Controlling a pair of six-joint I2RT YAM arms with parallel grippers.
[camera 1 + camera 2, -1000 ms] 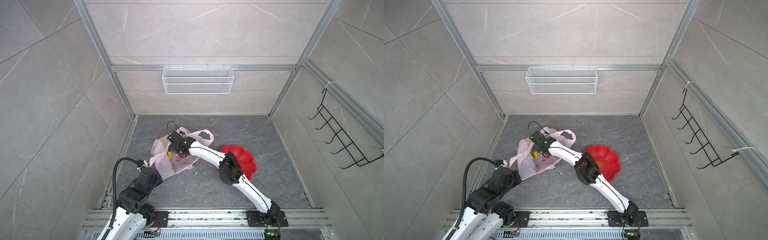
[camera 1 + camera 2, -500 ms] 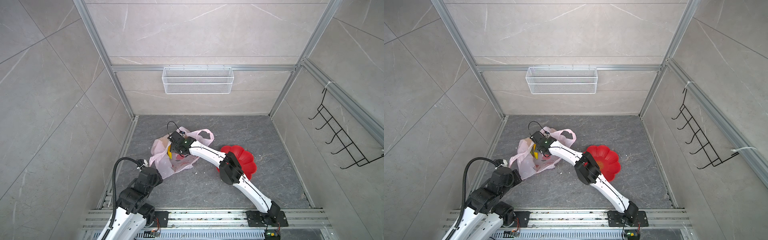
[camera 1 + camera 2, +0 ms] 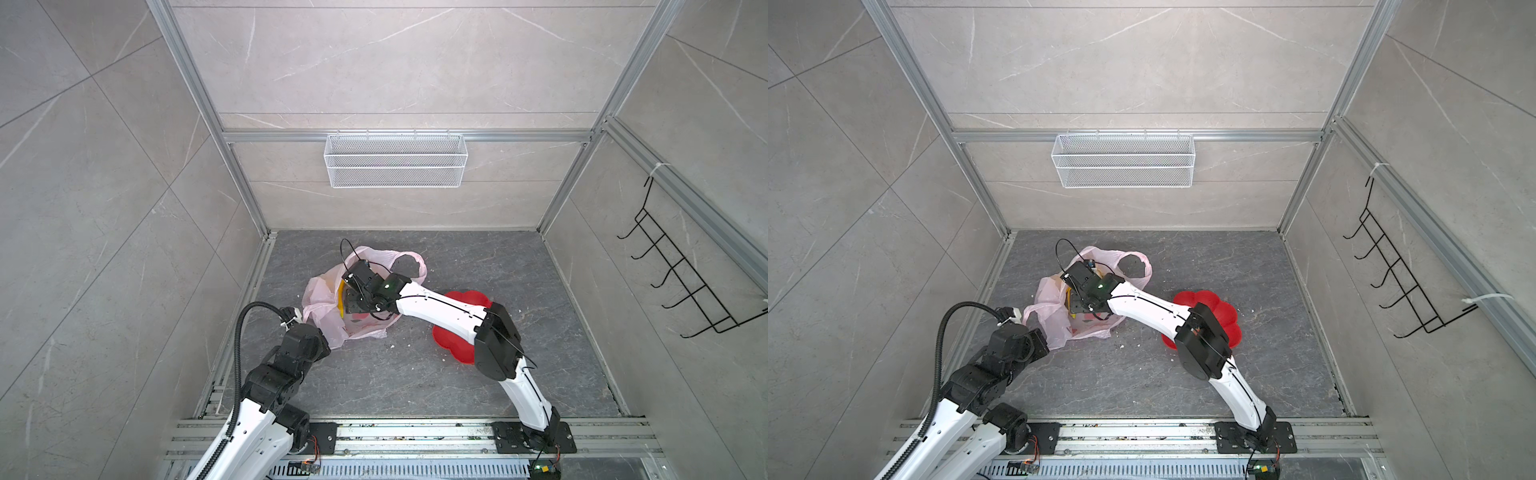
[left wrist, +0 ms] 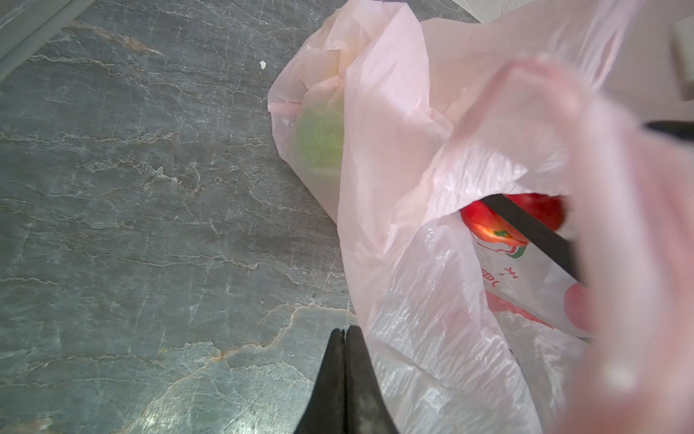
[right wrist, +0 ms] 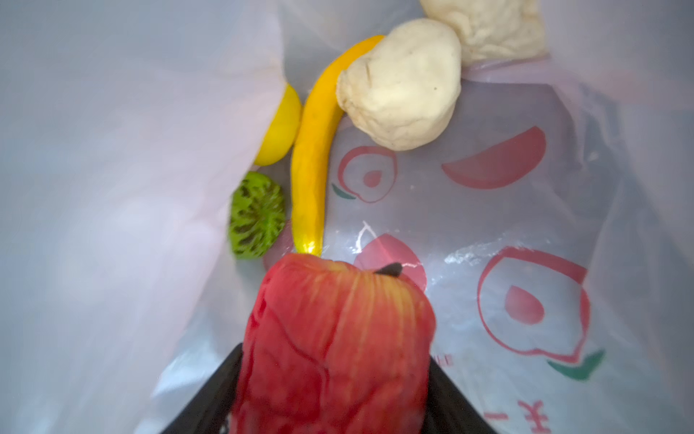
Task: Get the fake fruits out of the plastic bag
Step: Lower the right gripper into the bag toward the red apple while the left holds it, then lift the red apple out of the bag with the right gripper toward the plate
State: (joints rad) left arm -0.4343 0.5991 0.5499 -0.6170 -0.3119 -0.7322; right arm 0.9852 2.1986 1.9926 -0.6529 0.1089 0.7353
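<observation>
The pale-pink plastic bag (image 3: 328, 307) (image 3: 1050, 316) lies crumpled at the left of the grey floor. My right gripper (image 5: 334, 375) reaches inside it and is shut on the red fruit (image 5: 338, 338), which bulges between the black fingers (image 5: 221, 379). Deeper in the bag lie the long yellow banana (image 5: 311, 158), the bumpy green ball (image 5: 257, 221), a yellow lumpy fruit (image 5: 279, 131) and two beige lumps (image 5: 402, 82) (image 5: 499, 26). My left gripper (image 4: 343, 332) is shut, its tips just beside the bag's edge (image 4: 413, 263) with no film visible between them.
A red flower-shaped dish (image 3: 457, 332) sits on the floor right of the bag, partly under the right arm. A white wire basket (image 3: 395, 166) hangs on the back wall. A black hook rack (image 3: 685, 282) is mounted on the right wall.
The right gripper's jaws have narrowed onto the red fruit inside the bag, and the gripper has risen and shifted sideways. The left arm has moved slightly.
</observation>
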